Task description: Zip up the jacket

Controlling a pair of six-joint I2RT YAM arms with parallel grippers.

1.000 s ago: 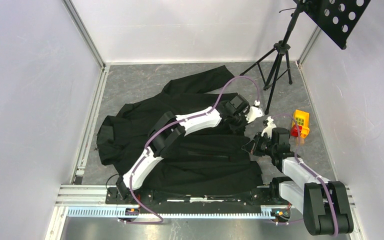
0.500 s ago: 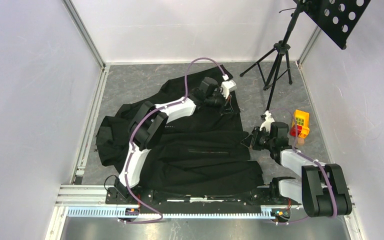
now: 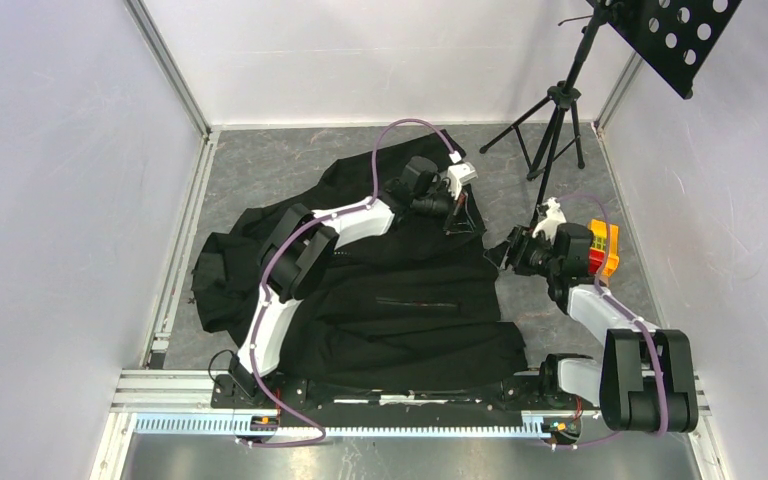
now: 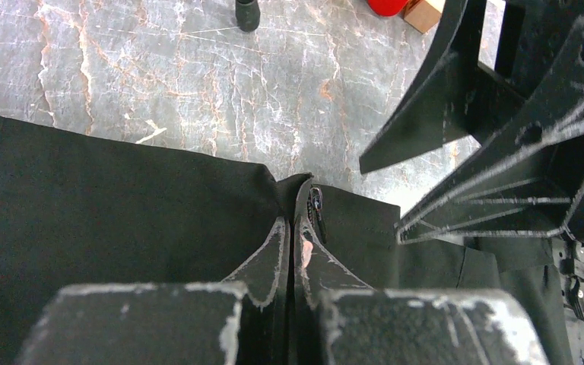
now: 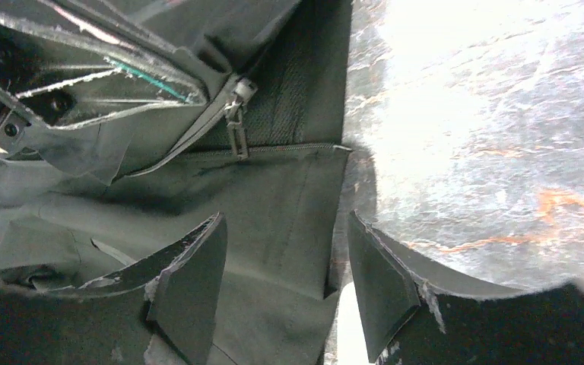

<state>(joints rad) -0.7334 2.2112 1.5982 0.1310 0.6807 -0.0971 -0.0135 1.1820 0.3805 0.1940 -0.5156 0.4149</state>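
The black jacket (image 3: 390, 320) lies spread over the grey floor. My left gripper (image 3: 455, 215) reaches across it to its far right edge. In the left wrist view the left gripper (image 4: 293, 228) is shut, pinching a raised fold of the jacket (image 4: 106, 213) right beside a zipper pull (image 4: 316, 207). My right gripper (image 3: 505, 252) is at the jacket's right edge, close to the left one. The right wrist view shows the right gripper (image 5: 285, 255) open, a corner of the jacket (image 5: 274, 198) lying loose between its fingers. A zipper slider (image 5: 237, 125) sits just beyond them.
A tripod (image 3: 555, 130) with a perforated black plate (image 3: 680, 35) stands at the back right. A yellow and red toy (image 3: 602, 245) sits right beside the right arm. White walls close in the sides and a metal rail (image 3: 175, 260) runs along the left.
My left gripper rose a little and turned, staying near the jacket's far right edge. The right gripper opened and shifted a little farther from the bases.
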